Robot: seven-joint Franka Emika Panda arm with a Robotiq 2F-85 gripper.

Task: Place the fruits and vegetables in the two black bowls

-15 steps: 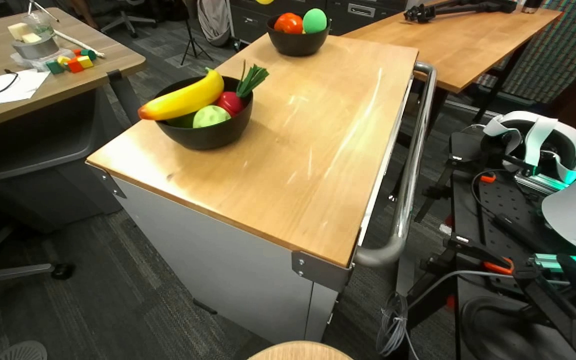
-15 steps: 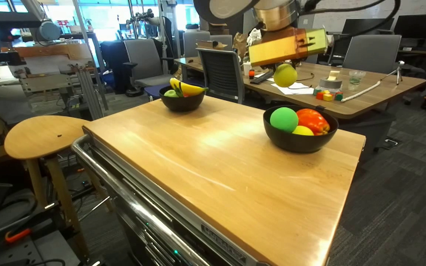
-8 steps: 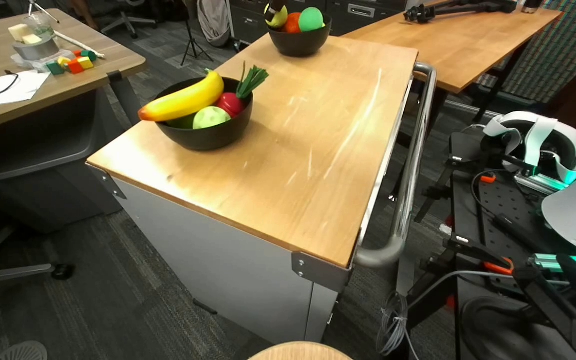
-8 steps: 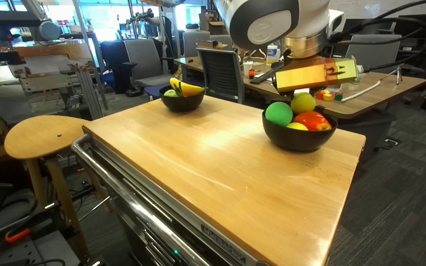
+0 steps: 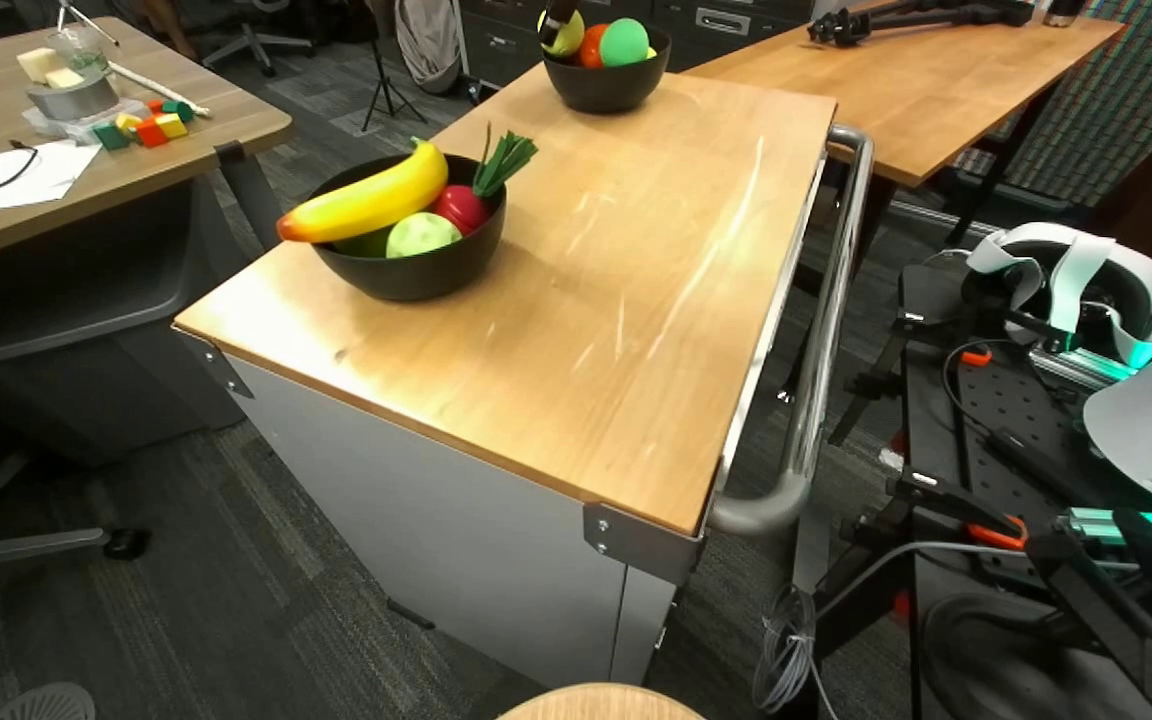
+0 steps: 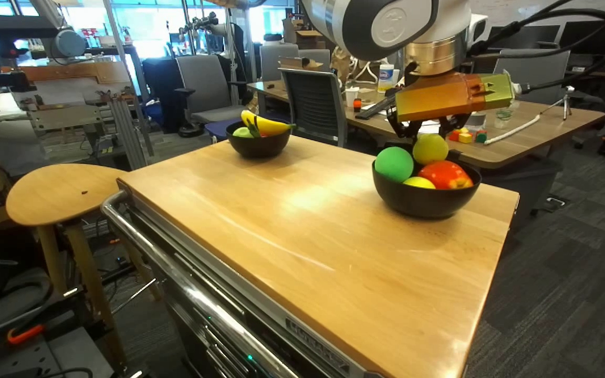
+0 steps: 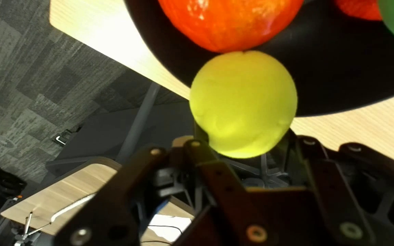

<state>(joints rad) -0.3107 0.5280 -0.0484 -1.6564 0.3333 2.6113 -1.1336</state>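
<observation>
My gripper [image 7: 245, 135] is shut on a yellow-green round fruit [image 7: 243, 104], its fingertips partly hidden behind it. The fruit hangs at the edge of a black bowl [image 6: 426, 205], right beside an orange-red tomato [image 6: 445, 175]; whether it rests on anything I cannot tell. That bowl also holds a green ball [image 6: 394, 164] and a yellow fruit [image 6: 419, 182]. In the wrist view a further red piece [image 7: 361, 8] shows by the green ball. The second black bowl [image 5: 416, 275] carries a banana [image 5: 371, 200], a radish [image 5: 461, 205] and a pale green round fruit [image 5: 423, 236].
Both bowls stand on a wooden cart top [image 6: 302, 220], with a metal rail [image 6: 192, 283] along one side. Beyond it is a desk [image 6: 539, 123] with toy blocks [image 6: 462, 136] and papers. A round stool [image 6: 61, 194] stands near the cart's end.
The arm has lowered the held yellow-green fruit from the air down to the bowl with the tomato. That bowl has shifted slightly, and the pieces inside have moved a little. The grip is unchanged.
</observation>
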